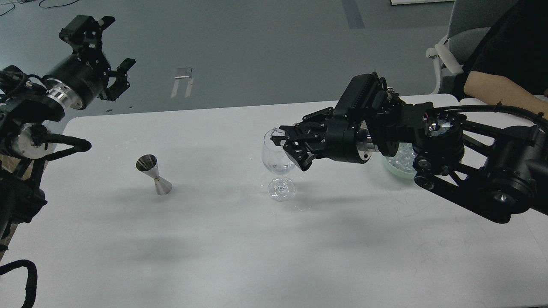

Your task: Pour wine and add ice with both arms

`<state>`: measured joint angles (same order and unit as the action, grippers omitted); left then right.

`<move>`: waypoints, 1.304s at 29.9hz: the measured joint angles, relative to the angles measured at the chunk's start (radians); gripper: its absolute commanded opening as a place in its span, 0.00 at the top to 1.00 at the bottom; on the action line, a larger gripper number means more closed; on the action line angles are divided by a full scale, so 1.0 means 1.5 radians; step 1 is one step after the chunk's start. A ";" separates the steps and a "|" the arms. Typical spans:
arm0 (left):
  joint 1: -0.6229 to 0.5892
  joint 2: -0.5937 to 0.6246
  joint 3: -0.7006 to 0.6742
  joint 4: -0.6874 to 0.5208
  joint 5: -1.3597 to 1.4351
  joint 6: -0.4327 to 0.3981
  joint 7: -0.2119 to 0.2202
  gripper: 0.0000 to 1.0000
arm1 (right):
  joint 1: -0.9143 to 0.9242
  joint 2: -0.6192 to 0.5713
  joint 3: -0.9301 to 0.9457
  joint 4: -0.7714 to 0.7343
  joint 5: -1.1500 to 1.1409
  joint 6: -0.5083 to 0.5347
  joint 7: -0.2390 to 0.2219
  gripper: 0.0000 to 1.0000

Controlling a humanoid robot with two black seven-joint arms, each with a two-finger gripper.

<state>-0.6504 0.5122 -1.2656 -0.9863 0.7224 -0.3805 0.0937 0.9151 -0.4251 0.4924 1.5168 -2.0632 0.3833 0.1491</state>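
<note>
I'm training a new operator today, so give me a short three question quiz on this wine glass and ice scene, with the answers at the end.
1. True or false: the left gripper is holding the metal jigger.
2. Multiple choice: the right gripper is at A) the rim of the wine glass, B) the jigger, C) the table edge.
3. Where does the heap of ice sit?

Key:
1. False; it is raised off to the left, fingers apart, empty.
2. A; a clear piece shows between its fingers.
3. In the pale bowl behind the right arm, right of the glass.
</note>
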 measured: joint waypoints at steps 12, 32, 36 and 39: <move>-0.001 -0.007 0.000 0.000 0.000 0.000 0.000 0.02 | -0.001 0.002 0.000 0.000 0.000 0.000 0.000 0.63; 0.000 -0.005 0.000 0.003 -0.001 0.000 -0.002 0.02 | 0.030 0.101 0.287 -0.205 0.084 -0.012 0.005 0.00; -0.003 -0.007 0.000 0.008 -0.004 0.000 -0.002 0.02 | 0.046 0.151 0.372 -0.294 0.086 -0.020 0.006 0.00; -0.004 -0.009 0.000 0.011 -0.008 0.005 -0.004 0.02 | 0.050 0.187 0.435 -0.350 0.101 -0.044 0.002 0.00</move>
<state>-0.6561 0.4987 -1.2656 -0.9695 0.7100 -0.3728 0.0882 0.9895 -0.1445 1.1456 0.9924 -1.9117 0.3166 0.1519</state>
